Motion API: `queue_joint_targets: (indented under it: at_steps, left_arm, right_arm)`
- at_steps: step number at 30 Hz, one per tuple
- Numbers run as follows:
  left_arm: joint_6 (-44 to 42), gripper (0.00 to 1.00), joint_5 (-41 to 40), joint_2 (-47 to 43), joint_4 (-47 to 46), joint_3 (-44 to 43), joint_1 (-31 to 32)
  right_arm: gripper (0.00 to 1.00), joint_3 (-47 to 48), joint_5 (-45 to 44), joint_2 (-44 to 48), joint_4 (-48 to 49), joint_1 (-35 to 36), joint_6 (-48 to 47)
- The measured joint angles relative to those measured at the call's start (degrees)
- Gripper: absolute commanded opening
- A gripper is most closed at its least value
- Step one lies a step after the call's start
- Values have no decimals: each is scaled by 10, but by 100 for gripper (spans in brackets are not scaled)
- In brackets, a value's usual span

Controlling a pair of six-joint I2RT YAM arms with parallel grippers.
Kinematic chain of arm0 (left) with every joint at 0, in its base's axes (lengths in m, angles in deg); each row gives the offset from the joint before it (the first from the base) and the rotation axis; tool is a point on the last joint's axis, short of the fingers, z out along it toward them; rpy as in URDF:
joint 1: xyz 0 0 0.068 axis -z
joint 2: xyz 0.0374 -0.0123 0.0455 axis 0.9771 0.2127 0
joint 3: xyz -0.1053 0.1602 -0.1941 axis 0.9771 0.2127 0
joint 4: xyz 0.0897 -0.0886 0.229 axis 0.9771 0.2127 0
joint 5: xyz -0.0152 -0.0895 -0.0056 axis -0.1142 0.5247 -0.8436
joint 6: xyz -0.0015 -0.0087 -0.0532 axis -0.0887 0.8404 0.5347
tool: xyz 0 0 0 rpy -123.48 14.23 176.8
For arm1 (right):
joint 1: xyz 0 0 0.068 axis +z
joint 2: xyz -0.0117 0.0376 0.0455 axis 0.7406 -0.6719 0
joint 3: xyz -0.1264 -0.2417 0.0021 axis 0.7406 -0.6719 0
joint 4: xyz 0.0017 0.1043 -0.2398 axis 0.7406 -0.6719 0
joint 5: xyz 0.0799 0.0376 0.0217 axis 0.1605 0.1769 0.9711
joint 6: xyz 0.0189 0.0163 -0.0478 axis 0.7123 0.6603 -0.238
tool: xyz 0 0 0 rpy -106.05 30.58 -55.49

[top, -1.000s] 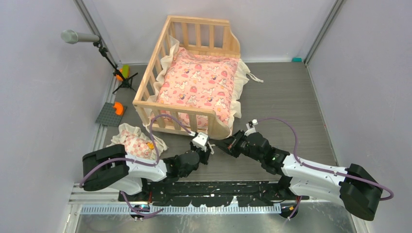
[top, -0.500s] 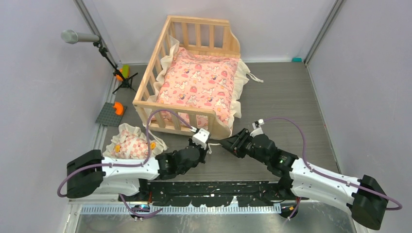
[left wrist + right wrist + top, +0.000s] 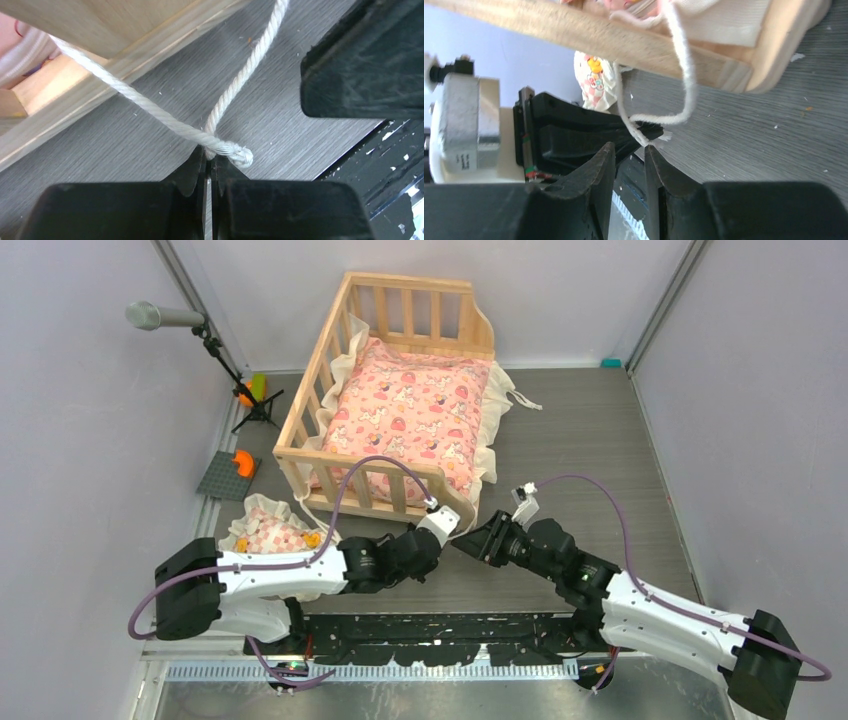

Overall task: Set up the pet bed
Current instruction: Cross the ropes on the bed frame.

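We've got the pet bed sitting toward the counter's far-left corner, cushion inside. Our left fingers are pinched tight on the white cord just behind its knotted end, likely to draw the tie taut. Our right fingers stand slightly parted, empty, just beside the cord. There's no readable writing, and the small label is too blurry.

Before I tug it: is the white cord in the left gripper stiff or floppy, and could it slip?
Probably floppy: the white cord bends and drapes from the pet bed. Its knotted end beside the shut left gripper should resist slipping.
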Motion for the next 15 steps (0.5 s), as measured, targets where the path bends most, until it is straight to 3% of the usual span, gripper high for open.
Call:
queue_joint_targets:
  at_steps: [8, 15]
  left_arm:
    - [6, 0, 33, 0, 21, -2, -20]
    - [19, 0, 60, 0, 19, -2, -31]
  right_arm:
    - [46, -52, 57, -15, 94, 0, -96]
    - [47, -57, 83, -66, 166, 4, -162]
